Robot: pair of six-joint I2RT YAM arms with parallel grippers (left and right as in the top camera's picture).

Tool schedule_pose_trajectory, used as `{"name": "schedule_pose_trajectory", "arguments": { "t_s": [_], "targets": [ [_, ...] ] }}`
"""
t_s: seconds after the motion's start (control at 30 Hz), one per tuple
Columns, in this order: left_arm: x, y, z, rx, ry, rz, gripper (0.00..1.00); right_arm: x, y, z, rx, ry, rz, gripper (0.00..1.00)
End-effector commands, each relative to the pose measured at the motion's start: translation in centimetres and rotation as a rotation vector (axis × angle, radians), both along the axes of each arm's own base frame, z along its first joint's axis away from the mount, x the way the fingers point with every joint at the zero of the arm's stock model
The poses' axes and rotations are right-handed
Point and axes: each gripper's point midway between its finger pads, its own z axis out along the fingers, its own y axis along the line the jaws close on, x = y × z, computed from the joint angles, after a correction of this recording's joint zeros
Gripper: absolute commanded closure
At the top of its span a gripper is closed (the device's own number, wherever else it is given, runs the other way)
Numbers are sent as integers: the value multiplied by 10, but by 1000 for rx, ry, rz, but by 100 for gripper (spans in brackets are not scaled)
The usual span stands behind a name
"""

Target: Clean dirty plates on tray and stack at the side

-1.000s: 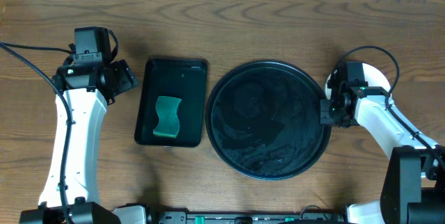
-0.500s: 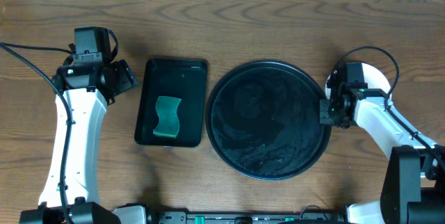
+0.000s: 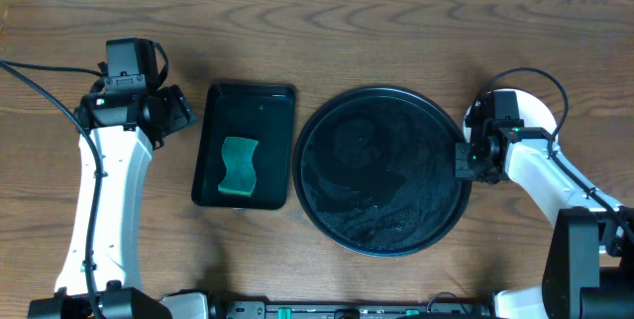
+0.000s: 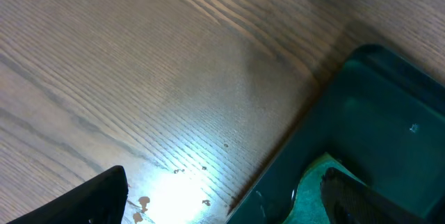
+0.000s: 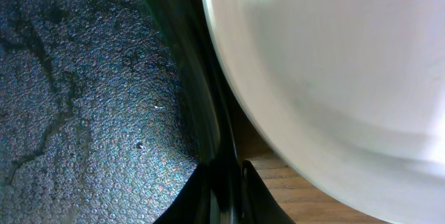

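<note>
The black tray lies right of centre on the wooden table, and nothing stands on it. My right gripper is at its right rim. In the right wrist view the gripper has one finger inside the rim and one outside, shut on it. Just beyond the rim, a pale round plate rests on the wood. I can pick it out under the arm in the overhead view. My left gripper hangs open over bare wood left of the green tray, its fingers far apart and holding nothing.
A rectangular dark green tray with a green sponge lies between the left arm and the black tray. In the left wrist view its corner and the sponge show at lower right. Small brown spots mark the wood.
My right gripper's fingers have drawn in a little at the tray's rim. The left arm and both trays have not moved.
</note>
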Motion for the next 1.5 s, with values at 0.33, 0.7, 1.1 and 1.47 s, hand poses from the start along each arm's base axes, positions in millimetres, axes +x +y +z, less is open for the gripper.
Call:
{"name": "schedule_pose_trajectory", "arguments": {
  "t_s": [0.33, 0.7, 1.1, 1.47],
  "targets": [
    [0, 3, 1, 13, 3, 4, 11, -2, 18, -4, 89, 10, 27, 89],
    [0, 3, 1, 13, 3, 4, 11, -2, 21, -3, 112, 13, -11, 90],
    [0, 3, 1, 13, 3, 5, 11, -2, 24, -3, 135, 14, -36, 89],
    [0, 3, 1, 13, 3, 4, 11, 1, 22, 8, 130, 8, -49, 73]
  ]
}}
